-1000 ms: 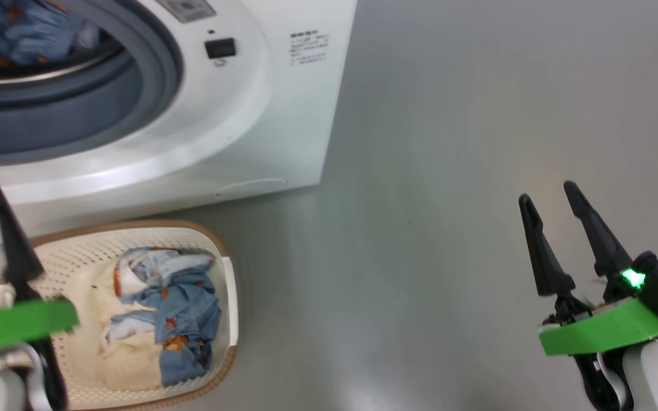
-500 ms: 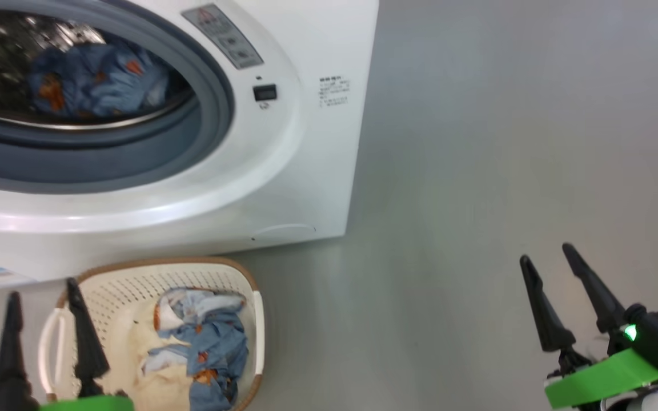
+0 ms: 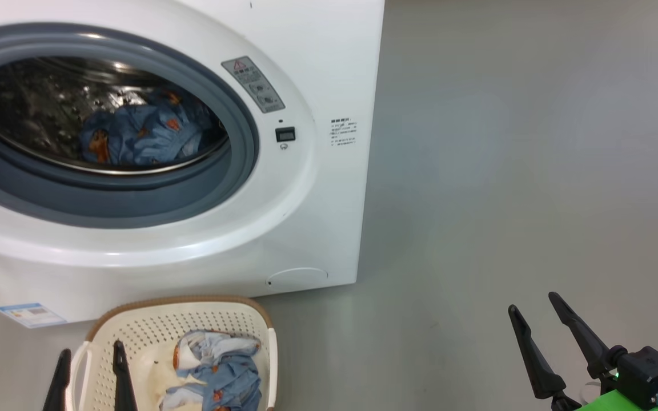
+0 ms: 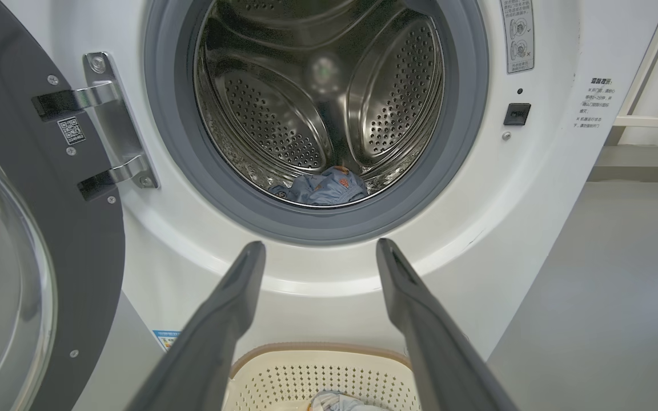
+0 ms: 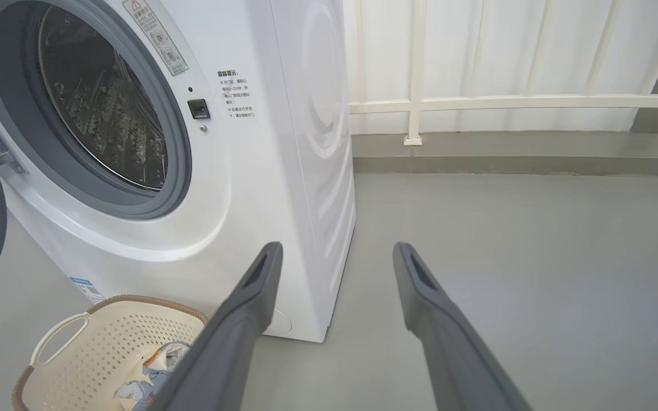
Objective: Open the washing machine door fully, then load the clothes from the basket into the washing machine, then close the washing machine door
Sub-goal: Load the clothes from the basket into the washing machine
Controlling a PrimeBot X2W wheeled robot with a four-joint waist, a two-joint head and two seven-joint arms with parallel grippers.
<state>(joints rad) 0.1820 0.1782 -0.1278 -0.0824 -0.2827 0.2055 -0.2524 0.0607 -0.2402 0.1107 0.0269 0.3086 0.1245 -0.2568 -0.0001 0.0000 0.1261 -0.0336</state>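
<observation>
Plainly, the left gripper (image 4: 319, 246) and right gripper (image 5: 336, 246) hold fingers wide apart, empty; clothes (image 3: 135, 134) lie in the washing machine (image 3: 317, 217) and basket (image 3: 180, 300).

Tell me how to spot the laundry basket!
Find the big white washing machine. On the floor just in front of it sits the basket. It is cream, full of little holes, with a brown rim and blue clothes inside.

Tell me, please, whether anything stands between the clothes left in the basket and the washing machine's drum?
Nothing visible does. The washing machine door hangs swung aside on its hinges, the drum mouth is open, and the basket holding the clothes sits on the floor just below it. One garment lies low inside.
</observation>
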